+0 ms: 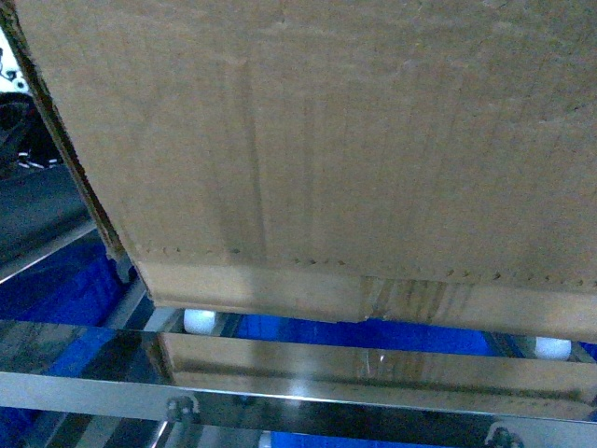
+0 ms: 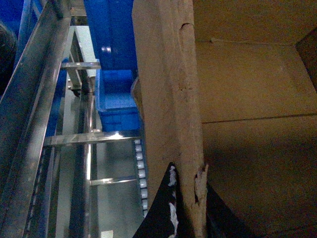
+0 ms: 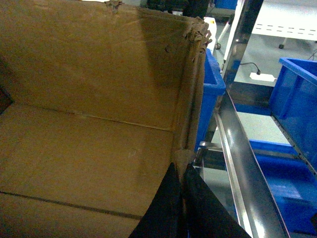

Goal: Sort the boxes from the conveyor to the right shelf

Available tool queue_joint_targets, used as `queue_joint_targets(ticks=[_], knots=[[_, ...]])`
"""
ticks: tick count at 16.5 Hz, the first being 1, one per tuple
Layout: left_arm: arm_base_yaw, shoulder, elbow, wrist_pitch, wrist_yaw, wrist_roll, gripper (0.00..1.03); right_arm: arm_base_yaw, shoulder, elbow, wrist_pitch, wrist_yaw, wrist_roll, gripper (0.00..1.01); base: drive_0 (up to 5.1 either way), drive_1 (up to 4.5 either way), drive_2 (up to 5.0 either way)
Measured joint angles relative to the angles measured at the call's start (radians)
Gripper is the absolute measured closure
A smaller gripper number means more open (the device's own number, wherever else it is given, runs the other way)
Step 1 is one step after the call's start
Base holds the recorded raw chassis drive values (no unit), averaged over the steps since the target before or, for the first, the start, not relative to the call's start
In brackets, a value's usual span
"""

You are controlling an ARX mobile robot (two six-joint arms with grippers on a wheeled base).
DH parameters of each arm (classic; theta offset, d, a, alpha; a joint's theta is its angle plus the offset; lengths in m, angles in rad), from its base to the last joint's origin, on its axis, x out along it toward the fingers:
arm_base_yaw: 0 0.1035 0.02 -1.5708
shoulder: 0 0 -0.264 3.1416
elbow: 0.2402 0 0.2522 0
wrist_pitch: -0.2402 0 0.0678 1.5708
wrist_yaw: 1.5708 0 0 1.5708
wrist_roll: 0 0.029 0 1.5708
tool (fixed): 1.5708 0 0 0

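Both grippers (image 2: 185, 218) (image 3: 182, 208) pinch empty cardboard box (image 1: 354, 140) walls above shelf (image 1: 280, 392)

A large brown corrugated cardboard box (image 1: 326, 140) fills the head view, its wall bearing a perforated line and tape near the base. Its open top has ragged torn edges, and the bare inside shows in both wrist views. Its base sits just above the silver steel-framed flow rack (image 1: 280, 392), whose shiny rails and small white roller wheels (image 1: 200, 321) lie below it. The green conveyor is not visible.
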Motion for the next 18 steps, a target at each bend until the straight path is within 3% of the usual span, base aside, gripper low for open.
queue_joint_targets(ticks=[5,6,12,18], knots=[[-0.021,0.034,0.021,0.022,-0.036,-0.003,1.01,-0.006,0.01,0.0,0.022,-0.022,0.0,0.99,0.0,0.0,0.0],[-0.021,0.037,0.021,0.032,-0.032,-0.009,0.98,-0.013,0.01,0.0,0.027,-0.024,0.0,0.92,0.0,0.0,0.0],[-0.029,0.034,-0.012,0.171,-0.007,-0.061,0.3,-0.017,-0.009,-0.053,0.152,-0.043,0.0,0.24,0.0,0.0,0.0],[-0.019,0.033,-0.019,0.19,-0.01,-0.082,0.12,-0.017,-0.025,-0.07,0.172,-0.049,0.0,0.06,0.0,0.0,0.0]])
